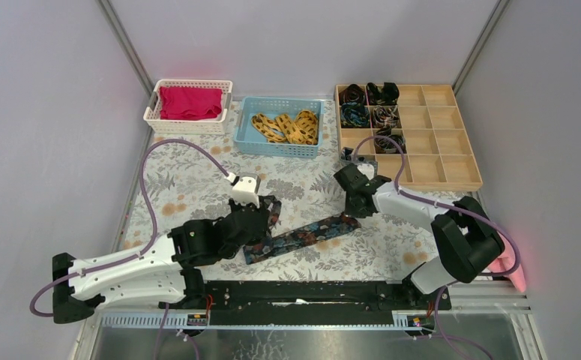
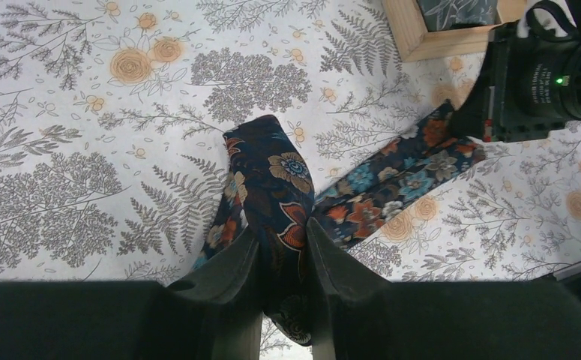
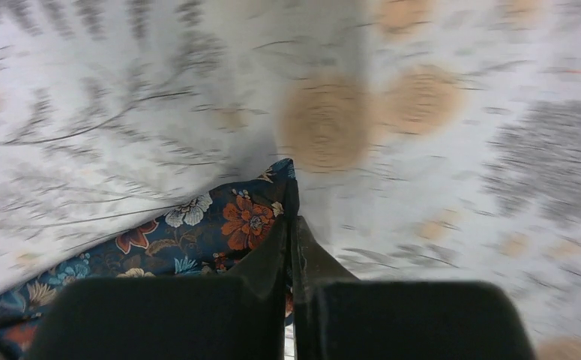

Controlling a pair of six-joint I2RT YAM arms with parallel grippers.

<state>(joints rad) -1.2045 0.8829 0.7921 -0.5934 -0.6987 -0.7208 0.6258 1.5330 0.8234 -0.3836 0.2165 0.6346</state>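
A dark blue floral tie [image 1: 309, 232] lies stretched across the patterned tablecloth, between the two arms. My left gripper [image 1: 261, 214] is part open around the folded left end of the tie [image 2: 276, 187], which bunches up between its fingers [image 2: 235, 259]. At the tie's right end [image 3: 235, 221], my right gripper [image 3: 290, 229] is shut on the edge of the cloth, and the right gripper [image 1: 351, 202] sits low over the table. The right arm's black wrist [image 2: 542, 75] shows at the far end of the tie in the left wrist view.
A wooden compartment tray [image 1: 429, 135] at the back right holds several rolled ties in its left cells. A blue basket [image 1: 246, 131] with yellow patterned ties stands at back centre. A white basket [image 1: 152, 112] with red cloth is at back left.
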